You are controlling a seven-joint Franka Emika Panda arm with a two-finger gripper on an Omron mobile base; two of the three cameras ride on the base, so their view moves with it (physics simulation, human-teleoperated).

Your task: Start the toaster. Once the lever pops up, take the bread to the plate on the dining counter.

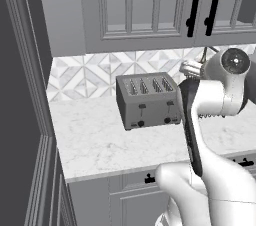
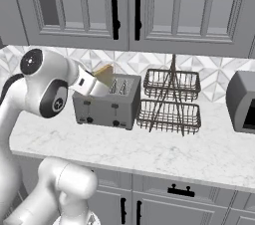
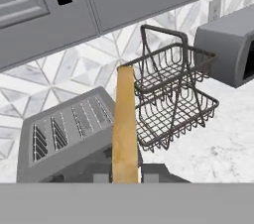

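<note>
A boxy grey brushed-metal toaster (image 1: 148, 101) with four top slots, two small black levers and two black knobs is seen standing on a white marble worktop (image 1: 95, 140), set back towards the tiled wall with its grey and white diamond pattern (image 1: 85, 75). In the right base view the two-finger gripper (image 2: 102, 82) of the white arm is held just above the left end of the toaster, and a thin slice of bread with a golden-tan crust (image 3: 124, 129) is pinched edge-on between the fingers, clear of the slots. In the hand view the slice is seen standing upright from the bottom of the picture, in front of the toaster's right end. A black two-tier wire basket (image 2: 170, 102) is placed just beside the toaster on its right, and a grey boxy appliance with a dark front (image 2: 242, 102) is found farther right on the same worktop. Grey panelled wall cupboards with black bar handles (image 2: 124, 7) are mounted above.
</note>
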